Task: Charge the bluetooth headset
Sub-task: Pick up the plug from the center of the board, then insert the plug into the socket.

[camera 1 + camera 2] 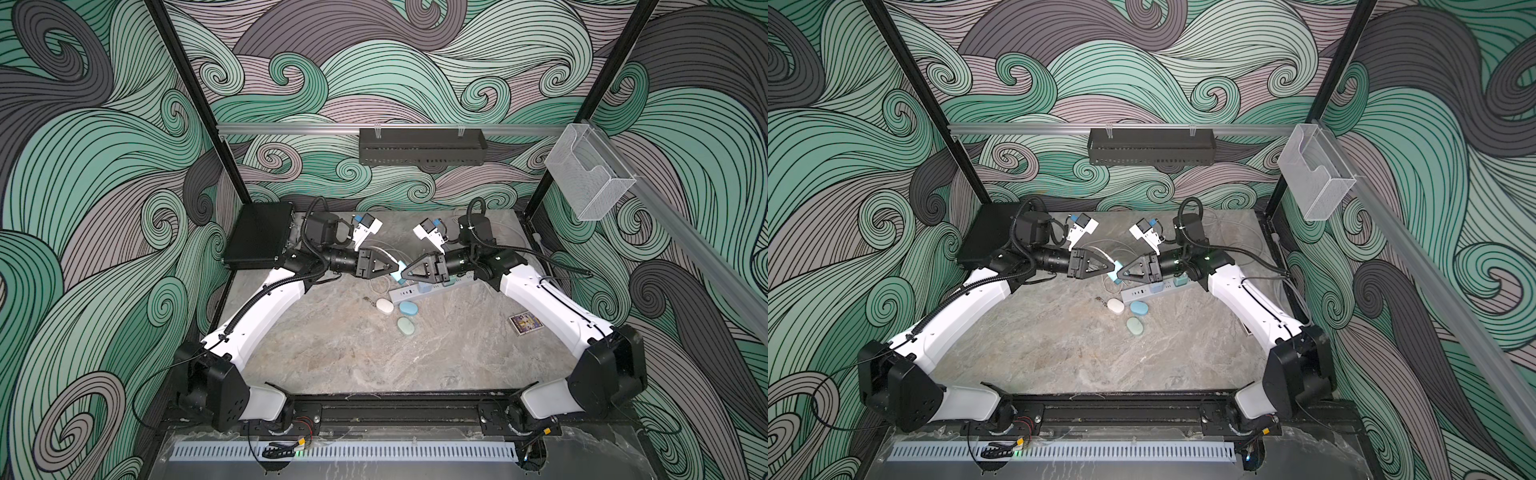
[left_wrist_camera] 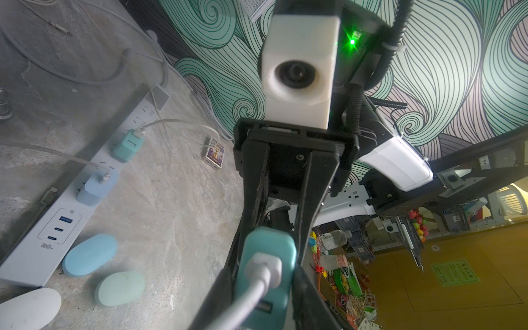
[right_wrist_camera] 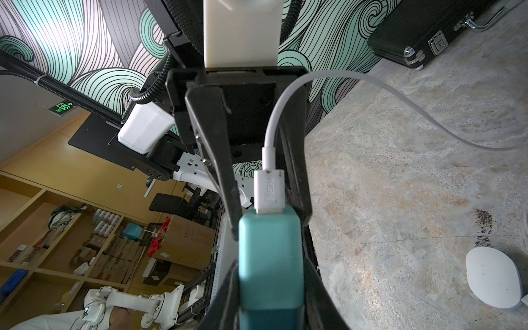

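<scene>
Both grippers meet above the middle of the table on a teal charger block [image 1: 399, 275] [image 1: 1116, 272]. My left gripper [image 2: 265, 275] is shut on the block [image 2: 251, 257] from one end. My right gripper [image 3: 270, 268] is shut on the block [image 3: 268, 257] from the other end. A white USB plug [image 3: 268, 188] sits in one port, and its cable [image 3: 400, 100] trails to the table. The second port is bare. Three oval headset cases lie below: white [image 1: 385, 306], blue [image 1: 408, 308] and green [image 1: 406, 325].
A white power strip [image 1: 428, 286] [image 2: 57, 228] lies behind the cases, with a teal adapter [image 2: 127, 147] and a blue adapter [image 2: 97, 188] plugged in. A black case [image 1: 259, 235] sits at the back left. A small card box [image 1: 524, 324] lies to the right. Loose cables run behind the strip.
</scene>
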`<action>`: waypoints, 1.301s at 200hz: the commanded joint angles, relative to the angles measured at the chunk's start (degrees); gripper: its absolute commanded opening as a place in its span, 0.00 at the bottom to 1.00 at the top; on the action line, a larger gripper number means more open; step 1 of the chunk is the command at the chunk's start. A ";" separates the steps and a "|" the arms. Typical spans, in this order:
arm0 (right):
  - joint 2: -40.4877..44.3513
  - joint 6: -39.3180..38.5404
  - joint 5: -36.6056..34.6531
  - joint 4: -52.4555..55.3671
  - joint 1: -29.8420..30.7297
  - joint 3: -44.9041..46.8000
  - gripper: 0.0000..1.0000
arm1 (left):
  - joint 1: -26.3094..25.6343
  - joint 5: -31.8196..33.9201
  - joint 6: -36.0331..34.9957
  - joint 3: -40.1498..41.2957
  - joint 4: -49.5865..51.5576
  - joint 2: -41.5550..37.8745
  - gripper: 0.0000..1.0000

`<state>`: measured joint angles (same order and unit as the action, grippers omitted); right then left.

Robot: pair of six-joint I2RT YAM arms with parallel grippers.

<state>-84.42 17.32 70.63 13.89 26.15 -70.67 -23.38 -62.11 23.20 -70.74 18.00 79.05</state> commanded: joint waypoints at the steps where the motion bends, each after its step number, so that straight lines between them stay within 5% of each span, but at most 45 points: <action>1: -0.48 0.61 1.53 -1.86 -0.05 -0.31 0.00 | 0.19 -1.98 0.49 -1.24 -1.97 0.50 0.36; 32: -0.55 1.05 1.62 -2.44 -0.05 -0.25 0.00 | 0.26 -2.10 0.61 -1.33 -2.34 0.51 0.39; 88: -0.67 1.46 1.62 -2.93 -0.13 -0.25 0.00 | 0.14 -2.77 1.05 -1.29 -3.01 0.67 0.30; 109: -0.91 1.75 1.54 -3.27 -0.14 -0.34 0.00 | 0.09 -3.02 1.72 -1.13 -4.12 0.59 0.18; 128: -0.60 1.97 0.74 -2.97 -0.72 -0.17 0.13 | 0.26 -2.34 1.44 -1.35 -4.66 0.02 0.10; 137: 0.01 1.92 -0.45 -2.39 -1.29 0.16 0.27 | 0.35 -1.57 0.38 -1.86 -4.14 -0.07 0.08; 179: 7.18 2.72 -10.11 0.61 -9.01 5.18 0.48 | 0.78 5.11 -6.53 -5.72 -0.95 0.57 0.04; 216: 16.32 8.25 -28.71 12.60 -16.43 9.77 0.49 | 0.70 13.27 -13.91 -15.91 4.91 6.12 0.02; 260: 21.58 7.23 -46.19 28.27 -18.15 9.26 0.47 | -1.49 21.63 -18.93 -26.54 6.17 14.18 0.00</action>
<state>-64.75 24.49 38.72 30.50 8.36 -61.06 -23.40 -46.96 10.00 -91.31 21.43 89.12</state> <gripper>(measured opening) 0.471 0.262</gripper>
